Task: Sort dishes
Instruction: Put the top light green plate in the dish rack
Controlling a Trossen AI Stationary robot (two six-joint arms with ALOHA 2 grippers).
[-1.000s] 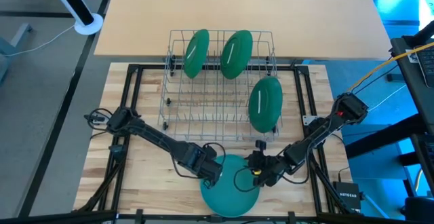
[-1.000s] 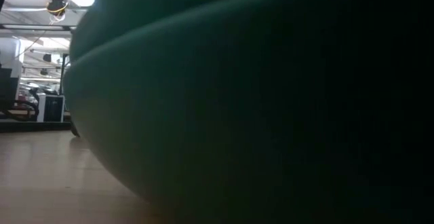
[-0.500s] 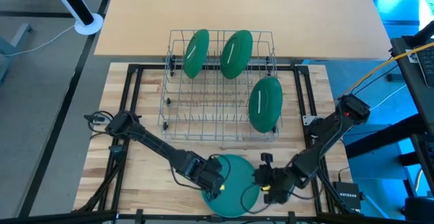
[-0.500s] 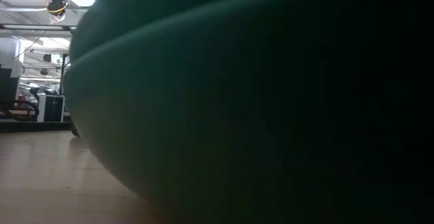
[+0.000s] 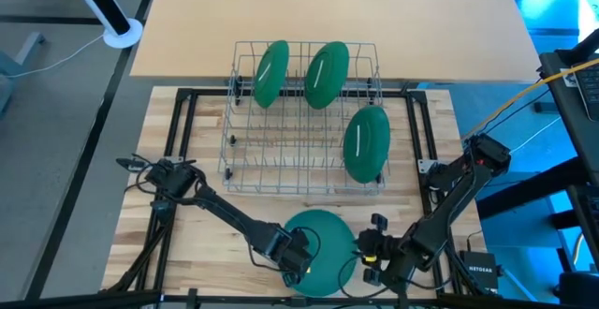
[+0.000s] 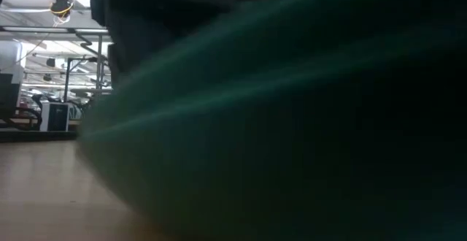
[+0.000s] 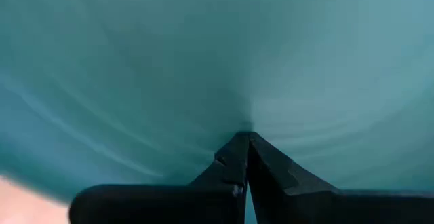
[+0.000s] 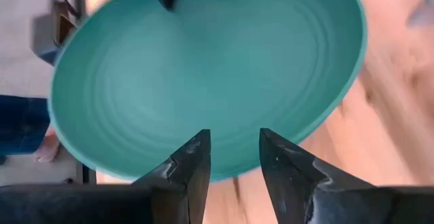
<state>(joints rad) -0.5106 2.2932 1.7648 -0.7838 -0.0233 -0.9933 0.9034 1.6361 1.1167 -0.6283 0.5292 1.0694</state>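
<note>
Dishes stand three to the wire rack at the middle of the wooden table: two green plates upright on edge side by side along its far side, a third green plate upright at its near right corner. A fourth, the teal plate, sits tilted at the table's near edge, in front of the rack and apart from it, between the two dark arms. The left gripper is pressed to the plate's left rim; its fingers are closed tip to tip against the teal surface, which fills the left wrist view. The right gripper is at the plate's right rim, its fingers parted, with the plate well beyond the gap; they do not pinch it. Black frame rails border the wooden top on both sides of the rack. From table height the plate's dark underside blocks nearly everything, leaving only a strip of the room at the left. A lighter tabletop lies beyond the rack.
</note>
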